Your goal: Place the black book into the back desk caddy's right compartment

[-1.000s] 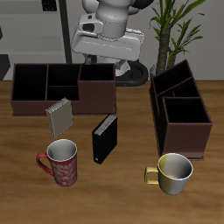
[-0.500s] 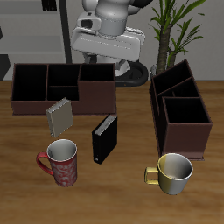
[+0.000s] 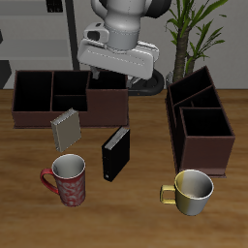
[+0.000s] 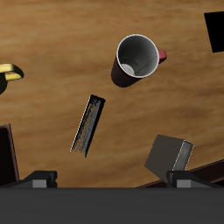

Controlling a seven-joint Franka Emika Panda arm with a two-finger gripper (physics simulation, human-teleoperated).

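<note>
The black book point(image 3: 115, 153) stands upright on the wooden table, in front of the back desk caddy point(image 3: 50, 116) and a little apart from it. It also shows in the wrist view point(image 4: 87, 125), edge-on with its pale page edge. The caddy's right compartment point(image 3: 107, 98) is the large black-lined section at the end nearest the book, and it holds nothing. My gripper point(image 4: 109, 180) is open and empty, high above the table and over the back caddy's right end. Its fingertips point(image 4: 39, 179) stand wide apart. In the exterior view the white hand point(image 3: 118, 56) shows.
A grey-white book leans by the back caddy's front. A red mug point(image 3: 68, 179) and a yellow mug point(image 3: 192, 191) stand near the table's front edge. A second maroon caddy point(image 3: 199, 126) stands end-on beside the black book. A plant point(image 3: 194, 29) rises behind it.
The white hand has come forward and a little lower, so it now covers the back caddy's rear rim. The books and mugs have not moved.
</note>
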